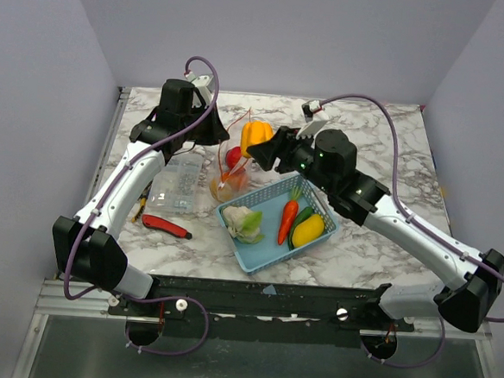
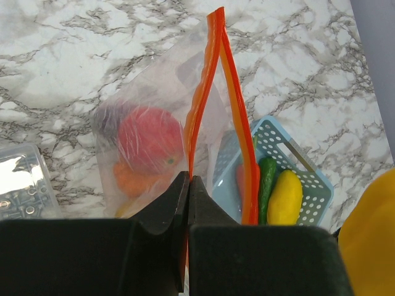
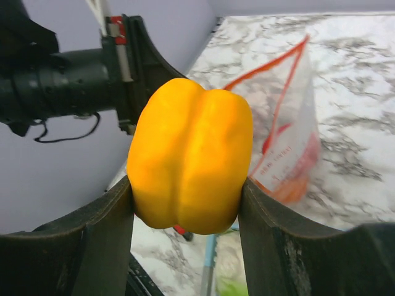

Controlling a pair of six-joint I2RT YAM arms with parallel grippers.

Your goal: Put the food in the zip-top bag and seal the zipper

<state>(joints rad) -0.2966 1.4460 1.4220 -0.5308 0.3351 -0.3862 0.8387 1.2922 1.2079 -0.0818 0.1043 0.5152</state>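
The zip-top bag (image 1: 230,172) hangs upright, held up by my left gripper (image 1: 214,133), which is shut on one side of its red-orange zipper (image 2: 199,111). The bag mouth gapes open in the left wrist view. Inside are a red fruit (image 2: 148,139) and an orange piece (image 2: 133,180). My right gripper (image 1: 262,148) is shut on a yellow bell pepper (image 3: 190,154), held in the air beside the bag's top, also seen from above (image 1: 256,136). A blue basket (image 1: 257,246) holds a carrot (image 1: 288,219), a cucumber (image 1: 302,220), a yellow fruit (image 1: 309,230) and a white-green vegetable (image 1: 245,223).
A clear rigid box (image 1: 174,184) lies left of the bag. A red-and-black handled tool (image 1: 166,226) lies near the front left. The basket stands right in front of the bag. Grey walls surround the marble table (image 1: 385,146).
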